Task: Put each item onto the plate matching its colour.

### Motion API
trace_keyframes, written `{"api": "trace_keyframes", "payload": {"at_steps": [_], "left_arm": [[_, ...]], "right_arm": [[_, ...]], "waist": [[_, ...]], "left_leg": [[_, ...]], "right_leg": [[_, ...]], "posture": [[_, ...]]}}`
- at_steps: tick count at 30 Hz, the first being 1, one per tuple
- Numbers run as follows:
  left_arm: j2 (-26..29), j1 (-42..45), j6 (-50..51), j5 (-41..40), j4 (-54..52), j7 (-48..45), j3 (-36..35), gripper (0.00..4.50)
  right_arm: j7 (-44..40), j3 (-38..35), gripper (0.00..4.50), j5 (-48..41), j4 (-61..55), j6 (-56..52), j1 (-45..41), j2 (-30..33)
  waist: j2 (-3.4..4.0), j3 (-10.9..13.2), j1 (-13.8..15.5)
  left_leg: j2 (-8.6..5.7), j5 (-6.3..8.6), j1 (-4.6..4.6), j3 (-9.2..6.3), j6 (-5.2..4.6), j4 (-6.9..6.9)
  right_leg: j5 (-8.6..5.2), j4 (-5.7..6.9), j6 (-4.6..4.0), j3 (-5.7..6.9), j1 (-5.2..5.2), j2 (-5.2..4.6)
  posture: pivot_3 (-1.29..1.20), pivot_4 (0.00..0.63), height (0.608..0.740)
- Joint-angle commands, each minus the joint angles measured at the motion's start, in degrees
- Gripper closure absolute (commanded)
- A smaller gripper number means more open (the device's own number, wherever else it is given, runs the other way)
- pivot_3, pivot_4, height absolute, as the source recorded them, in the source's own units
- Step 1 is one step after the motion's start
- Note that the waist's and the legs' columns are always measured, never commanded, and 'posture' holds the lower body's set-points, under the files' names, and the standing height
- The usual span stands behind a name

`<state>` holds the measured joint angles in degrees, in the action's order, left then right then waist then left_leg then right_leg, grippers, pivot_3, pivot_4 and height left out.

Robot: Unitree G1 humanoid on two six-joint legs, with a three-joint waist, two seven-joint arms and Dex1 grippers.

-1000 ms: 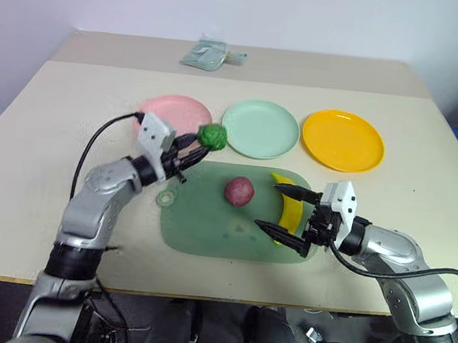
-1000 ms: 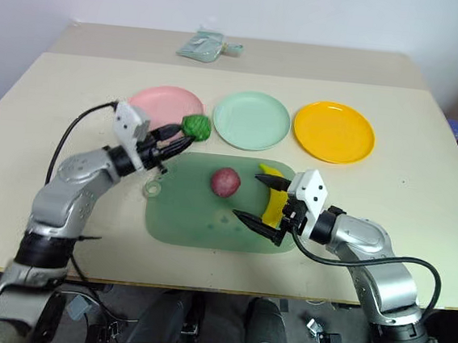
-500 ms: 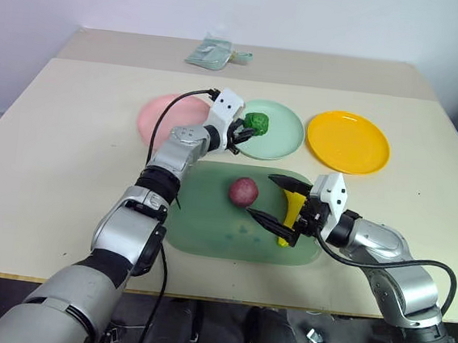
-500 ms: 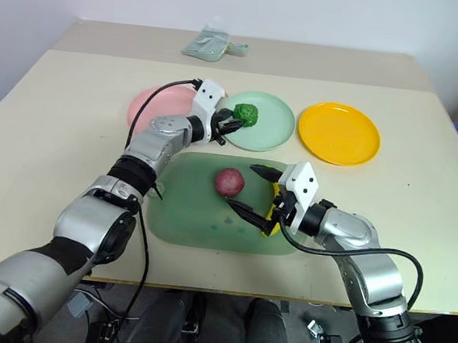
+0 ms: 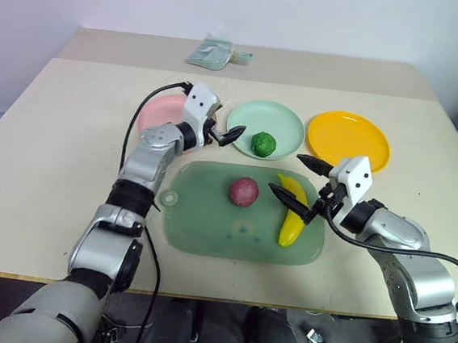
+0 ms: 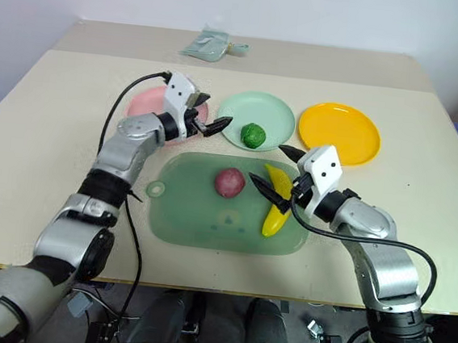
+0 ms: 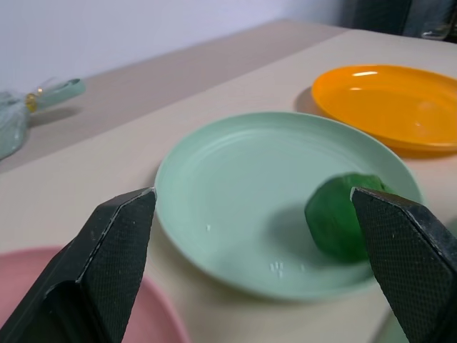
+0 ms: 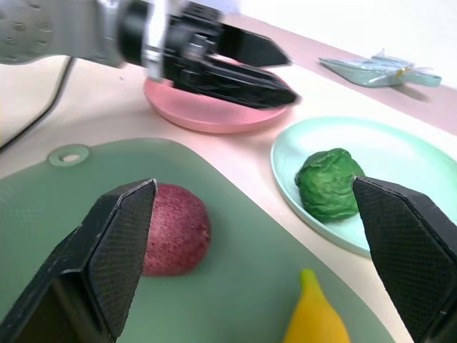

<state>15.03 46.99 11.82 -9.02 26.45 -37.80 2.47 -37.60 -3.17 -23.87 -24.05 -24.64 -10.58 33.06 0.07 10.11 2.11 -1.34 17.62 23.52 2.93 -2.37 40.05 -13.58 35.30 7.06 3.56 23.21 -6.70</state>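
Note:
The bumpy dark green ball [image 5: 263, 144] lies on the mint green plate [image 5: 279, 119], near its front edge. My left gripper [image 5: 226, 135] hovers open just left of that plate, apart from the ball, with nothing between its fingers. On the translucent green board [image 5: 207, 226] rest the reddish-purple ball [image 5: 243, 191] and the yellow banana [image 5: 292, 218]. My right gripper [image 5: 292, 177] stands open above the banana's far end, not holding it. The pink plate [image 5: 160, 112] and the orange-yellow plate [image 5: 348, 140] carry nothing.
A pale green packet [image 5: 212, 54] lies at the back of the table. The three plates stand in a row behind the board. A black cable [image 5: 141, 114] loops from the left wrist over the pink plate. Bare tabletop [image 5: 61, 147] spreads to the left and right.
The left gripper has opened and let the green ball drop onto the mint green plate, then drawn back left. The right gripper has moved toward the banana's far end.

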Motion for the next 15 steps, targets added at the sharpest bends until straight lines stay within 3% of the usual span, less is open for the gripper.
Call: {"api": "trace_keyframes", "payload": {"at_steps": [1,5,10,15], "left_arm": [[4.47,-7.51,5.22,-5.95,-18.07,-6.20,-1.22,0.05],[9.17,-16.50,12.62,-10.66,-32.41,-11.38,1.15,0.05],[9.93,-19.06,21.40,-16.00,-38.79,-14.01,3.41,0.05],[11.89,-18.73,22.44,-13.38,-40.56,-15.24,8.47,0.05]], "right_arm": [[-1.70,-3.17,0.00,-0.76,-0.51,-0.09,0.38,2.77],[-4.66,-5.31,0.00,-2.05,0.00,-0.48,1.53,5.72],[-6.17,-6.02,0.00,-2.63,-0.19,-1.13,1.94,7.08],[-5.82,-6.13,0.00,-3.23,-1.63,-2.27,2.14,6.95]], "waist": [[0.03,-0.01,-0.31],[0.04,-0.01,-0.38],[0.03,-0.01,0.14],[0.05,-0.02,-0.06]], "left_leg": [[0.01,0.00,0.00,0.00,0.00,-0.01],[0.03,0.00,-0.01,-0.02,0.01,-0.03],[0.01,0.00,-0.05,-0.09,0.01,0.07],[0.01,0.00,-0.07,-0.07,0.01,0.04]], "right_leg": [[0.00,0.00,0.00,0.00,0.00,0.00],[-0.01,-0.01,-0.01,-0.02,0.01,-0.01],[0.00,-0.03,-0.02,-0.02,-0.12,-0.02],[-0.01,-0.01,-0.02,-0.05,-0.08,0.00]], "posture": [[0.00,0.150,0.740],[0.00,0.150,0.740],[0.00,0.150,0.740],[0.00,0.150,0.740]]}}
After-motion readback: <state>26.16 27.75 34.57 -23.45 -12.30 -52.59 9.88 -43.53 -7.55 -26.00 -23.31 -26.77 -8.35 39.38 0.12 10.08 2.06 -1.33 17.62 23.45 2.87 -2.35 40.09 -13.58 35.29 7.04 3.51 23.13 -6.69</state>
